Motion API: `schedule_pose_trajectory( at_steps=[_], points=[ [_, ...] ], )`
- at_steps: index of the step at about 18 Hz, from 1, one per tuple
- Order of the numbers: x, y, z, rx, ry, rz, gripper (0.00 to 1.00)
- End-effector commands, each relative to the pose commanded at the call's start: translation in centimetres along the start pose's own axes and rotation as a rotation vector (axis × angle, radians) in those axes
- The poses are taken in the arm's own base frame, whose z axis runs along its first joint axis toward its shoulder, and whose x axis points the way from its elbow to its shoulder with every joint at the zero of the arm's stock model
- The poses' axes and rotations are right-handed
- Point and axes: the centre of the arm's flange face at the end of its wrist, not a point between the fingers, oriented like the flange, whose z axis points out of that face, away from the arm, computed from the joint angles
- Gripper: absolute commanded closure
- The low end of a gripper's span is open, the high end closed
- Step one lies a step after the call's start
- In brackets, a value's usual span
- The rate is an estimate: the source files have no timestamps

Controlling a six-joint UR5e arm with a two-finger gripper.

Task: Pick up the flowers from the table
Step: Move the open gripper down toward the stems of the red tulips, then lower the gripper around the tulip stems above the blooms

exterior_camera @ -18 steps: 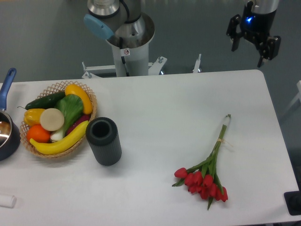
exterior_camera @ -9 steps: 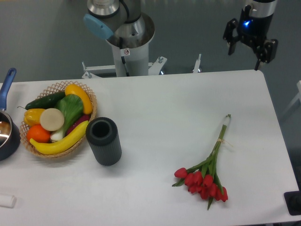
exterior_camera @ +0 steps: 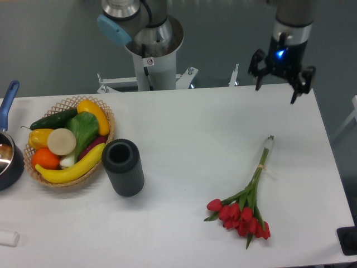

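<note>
- Gripper (exterior_camera: 275,92): upper right of the frame, above the far edge of the table (exterior_camera: 195,117). Fingers spread wide apart, nothing between them. A blue light shows on the wrist body above the fingers.
- Flowers (exterior_camera: 247,199): lower right of the frame, lying flat on the table. Red heads bunched at the bottom; green stems run up and slightly to the right, ending at a cut tip below the gripper. A pale band ties the stems partway up.
- Gripper and flowers are well apart; no contact.
- Wicker basket (exterior_camera: 106,120): left side of the frame, on the table. Contents visible: cucumber (exterior_camera: 53,118), banana (exterior_camera: 70,169), orange (exterior_camera: 44,158), a green leafy vegetable (exterior_camera: 83,129), a yellow pepper (exterior_camera: 95,114), and a pale round slice (exterior_camera: 61,141).
- Dark ribbed cylinder (exterior_camera: 123,167): upright, just right of the basket; whether it touches the basket rim cannot be told.
- Dark pan with a blue handle (exterior_camera: 8,102): far left edge, partly cut off.
- Small white object (exterior_camera: 8,238): lower left corner, partly cut off.
- Robot base column (exterior_camera: 150,53): top centre, behind the table's far edge.
- Dark object (exterior_camera: 348,240) at the lower right corner, cut off by the frame edge.
</note>
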Motion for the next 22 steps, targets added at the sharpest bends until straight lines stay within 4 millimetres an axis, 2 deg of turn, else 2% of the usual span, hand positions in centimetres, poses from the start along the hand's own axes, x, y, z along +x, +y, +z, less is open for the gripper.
schedule_pose_trajectory(
  at_steps=[3, 5, 9, 14, 19, 22],
  points=[
    [-1.0, -0.7, 3.2, -0.005, 0.039, -0.037, 0.00],
    [-1.5, -2.2, 5.1, 0.006, 0.011, -0.037, 0.00],
    [-2.1, -3.6, 9.4, 0.001, 0.036, -0.047, 0.00],
    [-3.1, -4.0, 11.9, -0.002, 0.050, -0.045, 0.00],
    [-2.9, -5.1, 13.4, 0.010, 0.012, -0.014, 0.00],
    [-3.9, -5.4, 14.8, 0.008, 0.020, -0.032, 0.00]
  ],
)
